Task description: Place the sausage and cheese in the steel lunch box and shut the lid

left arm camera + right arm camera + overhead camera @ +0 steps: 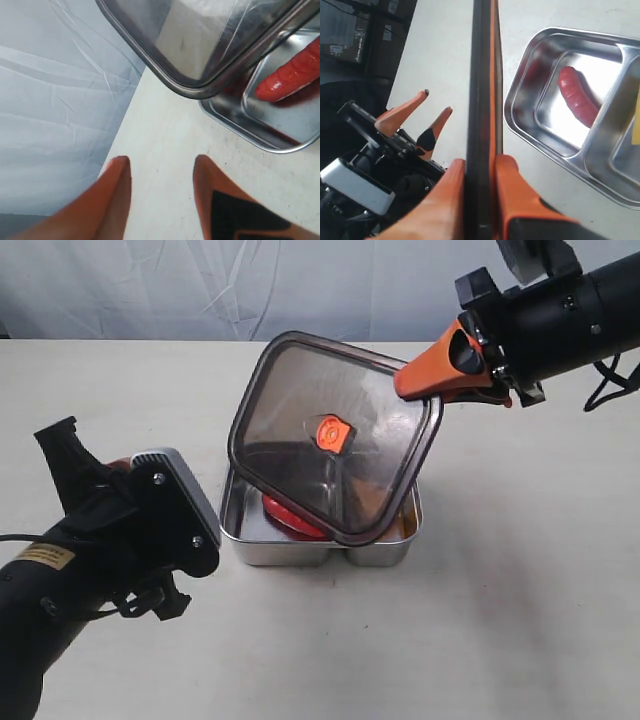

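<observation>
- Right gripper (480, 165): jaws clamped on dark translucent plastic lid (300, 410), tilted over shiny steel lunch box (290, 552).
- Glossy red sausage (577, 97): in box's left compartment.
- Left gripper (161, 160), lower left: jaws apart, empty.

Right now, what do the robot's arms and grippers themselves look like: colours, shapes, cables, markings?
Both arms are black and tubular. The left arm carries a yellow label and a grey-edged box with screws; the right arm trails a black cable. The left gripper and right gripper have tapered orange fingers with black pads.
</observation>
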